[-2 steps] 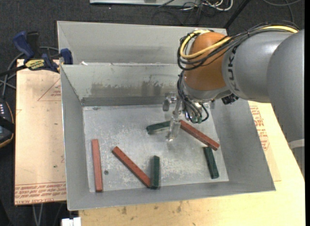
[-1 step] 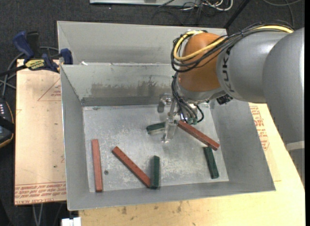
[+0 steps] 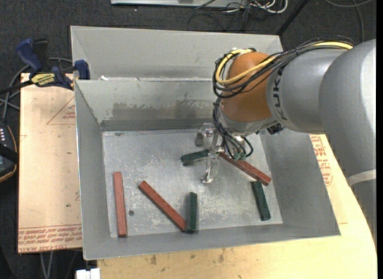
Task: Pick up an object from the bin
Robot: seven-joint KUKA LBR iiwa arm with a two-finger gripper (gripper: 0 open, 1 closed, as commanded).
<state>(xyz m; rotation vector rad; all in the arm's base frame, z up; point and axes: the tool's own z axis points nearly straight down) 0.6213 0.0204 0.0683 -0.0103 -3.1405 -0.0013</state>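
**Item 1, gripper**: down inside the grey metal bin, at the floor, about mid-width and toward the far wall. I cannot tell whether it stands apart or together, as the orange wrist cover hangs over it. I see nothing clamped in it.

**Item 2, short dark green stick**: lying flat just left of the gripper. Its right end reaches the tool; I cannot tell whether they touch.

**Item 3, reddish-brown stick**: slants from beside the gripper toward the right and nearer.

**Item 4, right-hand green stick**: near right of the floor, its far end close to item 3's near end.

**Item 5, long reddish-brown stick**: diagonal, near middle. Its near end meets the upright green stick in a V.

**Item 6, red stick**: along the left wall, well apart from the rest.

**Status, as I judge it:** the descent is made and items 2 and 3 are the candidates. A secure grip and the lift clear of the bin are both left to do.
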